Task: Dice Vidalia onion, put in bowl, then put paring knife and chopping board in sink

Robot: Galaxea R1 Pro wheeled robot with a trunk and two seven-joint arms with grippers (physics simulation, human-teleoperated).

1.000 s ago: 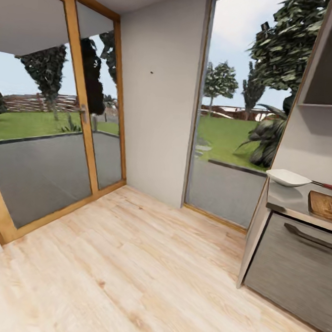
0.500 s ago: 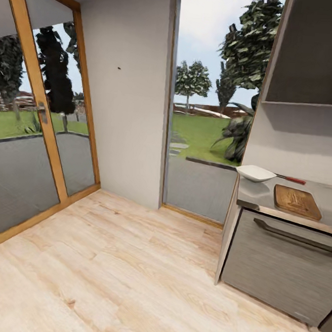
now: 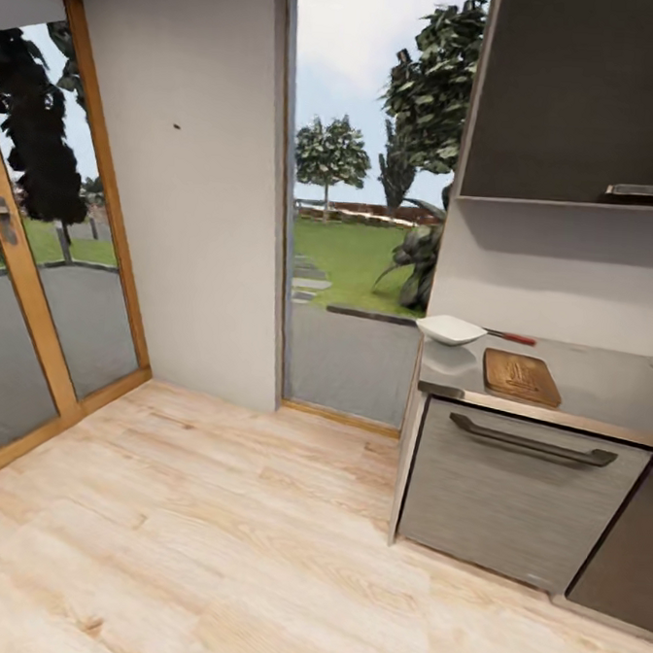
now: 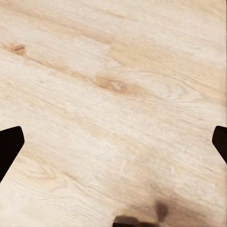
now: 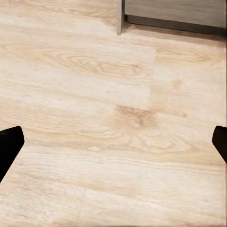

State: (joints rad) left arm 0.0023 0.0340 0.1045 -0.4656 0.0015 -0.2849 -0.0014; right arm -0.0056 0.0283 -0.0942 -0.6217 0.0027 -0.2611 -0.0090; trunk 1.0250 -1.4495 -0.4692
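Head view: on the worktop (image 3: 595, 384), board (image 3: 522, 376) just right of bowl (image 3: 450, 329), knife (image 3: 511, 337) behind.

Left wrist: fingers (image 4: 10, 146) wide over floor (image 4: 113, 94).

Right wrist: fingers (image 5: 10, 144) wide, empty. Risk: clipping the cabinet on approach.

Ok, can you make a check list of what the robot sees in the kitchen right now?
Surface: grey countertop over a drawer with a dark handle.
Job's things: white bowl at the counter's end by the window; board lying flat beside it; knife behind the board, near the wall, red handle showing.
Clutter: nothing seen.
Grippers: left gripper and right gripper both open, fingertips wide apart, holding nothing, pointing at the wooden floor.
Cables: nothing seen.
Surroundings: glass door with a wooden frame, a tall window, garden outside, dark wall cupboard.
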